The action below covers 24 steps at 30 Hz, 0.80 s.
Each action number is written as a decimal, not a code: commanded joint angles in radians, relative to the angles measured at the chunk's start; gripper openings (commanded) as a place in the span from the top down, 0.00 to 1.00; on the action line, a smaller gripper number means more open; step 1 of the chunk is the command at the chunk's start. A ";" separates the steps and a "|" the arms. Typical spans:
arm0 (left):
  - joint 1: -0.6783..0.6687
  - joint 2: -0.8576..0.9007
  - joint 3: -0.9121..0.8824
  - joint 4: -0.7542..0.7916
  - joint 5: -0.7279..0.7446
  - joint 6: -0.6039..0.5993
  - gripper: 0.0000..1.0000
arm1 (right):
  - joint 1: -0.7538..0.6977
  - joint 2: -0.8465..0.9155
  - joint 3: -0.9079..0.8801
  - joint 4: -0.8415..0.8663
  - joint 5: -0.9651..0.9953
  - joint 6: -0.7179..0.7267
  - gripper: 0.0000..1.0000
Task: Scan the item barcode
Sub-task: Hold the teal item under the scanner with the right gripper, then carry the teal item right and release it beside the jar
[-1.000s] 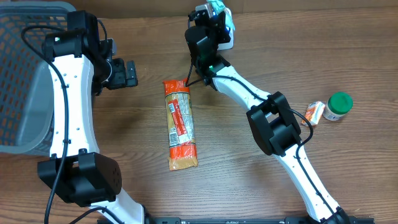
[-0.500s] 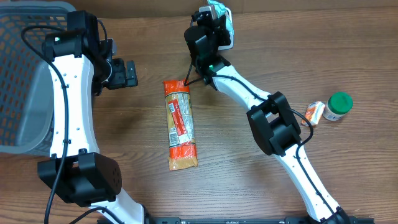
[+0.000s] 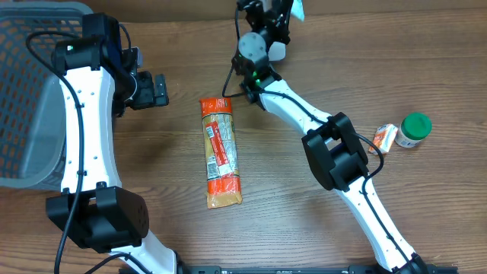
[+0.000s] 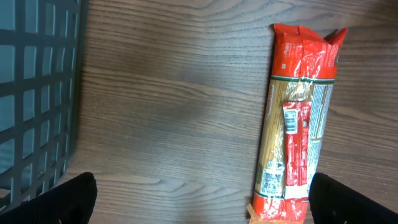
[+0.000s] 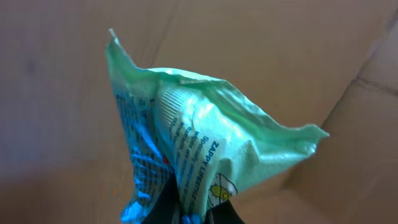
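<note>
The green packet [image 5: 211,143] is up in the air over the far edge of the worktop [image 3: 426,68]. It is held by just one crumpled end, so it could slip out, or flop over and hide its barcode. The right claw [image 5: 189,210] is pressed together, pinching that end, while the left claw [image 3: 160,90] is spread wide and holds nothing, hanging left of the long orange bag [image 3: 221,152].

— The crinkly green plastic packet [image 5: 211,143]?
— Lower end runs off the wrist view; small print blurred.
— And overhead?
— Far edge crops it; the grey mesh basket [image 3: 30,91] runs off left.
</note>
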 commanded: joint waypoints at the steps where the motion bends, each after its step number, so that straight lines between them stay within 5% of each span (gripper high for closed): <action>1: -0.002 -0.025 0.018 0.000 0.003 0.014 0.01 | 0.019 -0.088 0.020 -0.080 0.090 -0.045 0.97; 8: -0.002 -0.025 0.018 0.000 0.004 0.014 0.00 | 0.027 -0.224 0.019 -0.423 0.129 0.121 0.97; 13: -0.002 -0.025 0.018 0.000 0.004 0.014 0.00 | 0.050 -0.332 0.019 -1.036 0.061 0.497 0.97; 18: -0.002 -0.025 0.018 0.000 0.003 0.014 0.00 | 0.049 -0.393 0.019 -1.766 -0.349 0.958 0.96; 24: -0.002 -0.025 0.018 0.000 0.003 0.014 0.00 | -0.023 -0.392 -0.014 -2.203 -0.676 1.228 0.96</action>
